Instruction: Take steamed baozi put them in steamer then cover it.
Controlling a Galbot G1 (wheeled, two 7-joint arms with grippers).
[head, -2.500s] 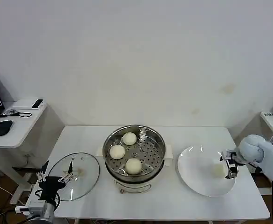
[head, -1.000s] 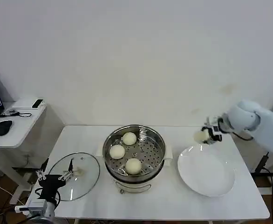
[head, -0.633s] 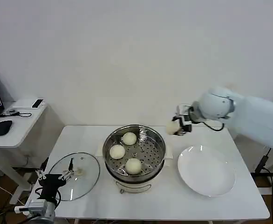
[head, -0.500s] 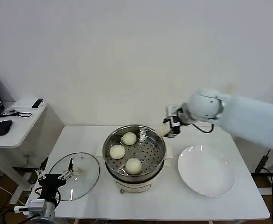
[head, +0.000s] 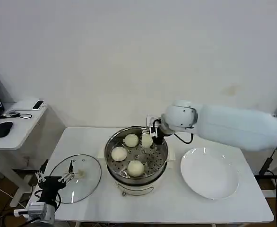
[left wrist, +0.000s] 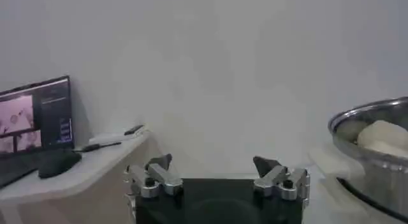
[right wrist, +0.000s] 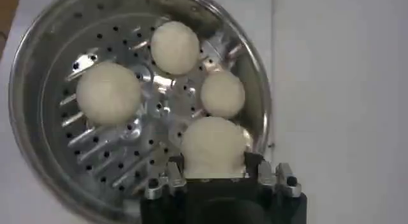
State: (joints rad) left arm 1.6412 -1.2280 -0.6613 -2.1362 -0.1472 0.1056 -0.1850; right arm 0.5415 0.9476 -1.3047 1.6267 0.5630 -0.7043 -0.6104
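Note:
The steamer [head: 111, 144] stands mid-table with three steamed baozi [head: 119, 153] on its perforated tray. My right gripper [head: 151, 136] hangs over the pot's far right side, shut on a fourth baozi [head: 147, 140]. From the right wrist, that bun [right wrist: 213, 142] sits between the fingers [right wrist: 174, 168], just above the tray [right wrist: 95, 149] and next to the other buns [right wrist: 108, 91]. The cover [head: 75, 178], a glass lid, lies flat on the table left of the pot. My left gripper [head: 53, 182] is parked open beside the lid, and in its wrist view [left wrist: 213, 169] nothing is between the fingers.
A white plate [head: 209, 172] lies right of the steamer. A side desk [head: 15, 125] with a mouse and a screen stands off the table's left end. The steamer's rim [left wrist: 363, 113] shows in the left wrist view.
My right gripper has lifted a baozi off the white plate and carried it left, from above the plate to over the steamer. The left arm has stayed in place.

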